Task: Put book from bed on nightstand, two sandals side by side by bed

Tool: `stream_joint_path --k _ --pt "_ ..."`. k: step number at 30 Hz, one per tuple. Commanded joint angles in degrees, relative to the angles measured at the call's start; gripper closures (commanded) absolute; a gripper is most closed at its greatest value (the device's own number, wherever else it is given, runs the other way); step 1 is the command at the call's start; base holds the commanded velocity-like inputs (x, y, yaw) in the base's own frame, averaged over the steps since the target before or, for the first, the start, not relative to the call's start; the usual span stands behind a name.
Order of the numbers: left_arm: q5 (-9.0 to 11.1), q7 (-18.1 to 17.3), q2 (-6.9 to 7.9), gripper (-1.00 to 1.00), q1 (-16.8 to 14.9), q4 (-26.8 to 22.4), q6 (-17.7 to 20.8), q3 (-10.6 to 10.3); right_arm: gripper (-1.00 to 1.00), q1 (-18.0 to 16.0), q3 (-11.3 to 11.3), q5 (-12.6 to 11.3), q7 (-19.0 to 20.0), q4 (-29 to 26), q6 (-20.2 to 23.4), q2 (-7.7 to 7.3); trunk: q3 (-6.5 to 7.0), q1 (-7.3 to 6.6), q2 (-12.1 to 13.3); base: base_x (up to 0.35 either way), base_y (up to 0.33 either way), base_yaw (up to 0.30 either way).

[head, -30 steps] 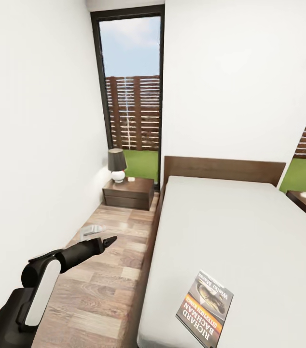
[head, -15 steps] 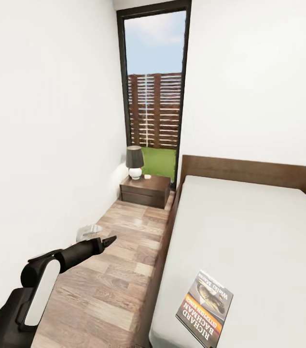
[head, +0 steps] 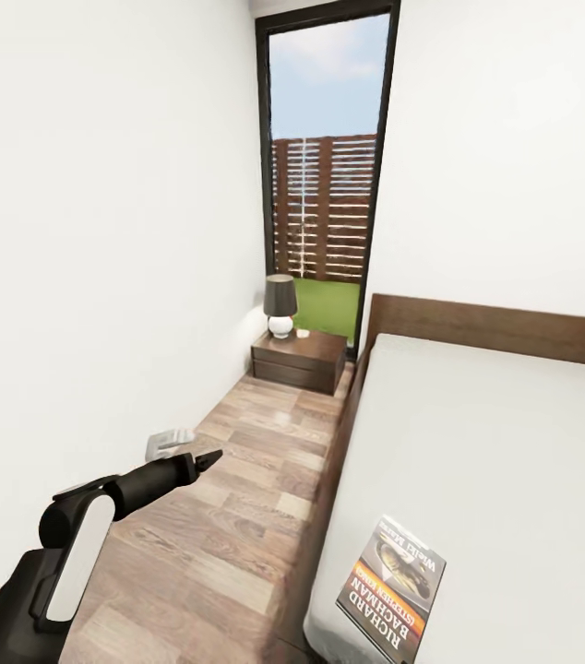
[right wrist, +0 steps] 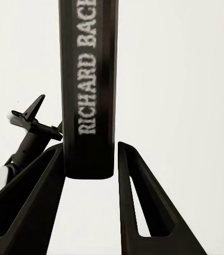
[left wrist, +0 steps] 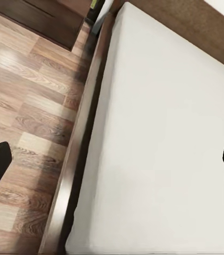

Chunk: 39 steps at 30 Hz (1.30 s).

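Observation:
The book (head: 392, 586), a thin paperback with an orange band, hangs over the near corner of the bed's white mattress (head: 495, 443). In the right wrist view its dark spine (right wrist: 88, 90) stands between the fingers of my right gripper (right wrist: 91, 151), which is shut on it. My left gripper (head: 209, 456) reaches out over the wood floor beside the bed. In the left wrist view it (left wrist: 112, 162) is open and holds nothing. The pale grey piece that shows beside the left gripper is part of that gripper. The dark wood nightstand (head: 297, 358) stands at the head of the bed.
A lamp (head: 280, 304) with a dark shade sits on the nightstand, below a tall dark-framed window (head: 325, 166). A narrow strip of plank floor (head: 237, 516) runs between the white left wall and the bed's dark frame (head: 334, 480).
The whole view has swung left, so the window, nightstand and bed sit further right in the picture. Both arms and the held book keep their places relative to the camera.

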Motion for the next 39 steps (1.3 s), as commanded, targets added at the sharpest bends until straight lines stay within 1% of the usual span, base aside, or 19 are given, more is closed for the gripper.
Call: stream_joint_path --k 1,8,13,25,39 --pt "-0.2 -0.4 0.01 -1.0 -0.1 0.0 0.3 0.1 1.0 0.0 0.1 -0.3 0.2 0.0 0.6 -0.02 -0.14 0.02 -0.1 -0.197 0.152 0.027" --pt "-0.1 -0.4 0.07 -1.0 -0.1 0.0 0.3 0.1 1.0 0.0 0.1 -0.3 0.2 0.0 0.6 0.02 -0.16 0.02 -0.1 -0.139 0.131 0.036" --pt "0.0 -0.4 0.08 -1.0 -0.1 0.0 0.3 0.1 1.0 0.0 0.1 -0.3 0.2 0.0 0.6 0.03 -0.16 0.02 -0.1 -0.039 0.051 0.162" --pt "0.0 -0.4 0.08 -1.0 -0.1 0.0 0.3 0.1 1.0 0.0 0.1 -0.2 0.2 0.0 0.6 0.04 -0.17 0.02 -0.1 -0.006 0.096 0.268" --pt "0.0 -0.4 0.09 -1.0 0.0 0.0 0.3 0.0 1.0 0.0 0.2 -0.2 0.2 0.0 0.5 0.04 -0.17 0.02 -0.1 0.0 0.014 0.289"
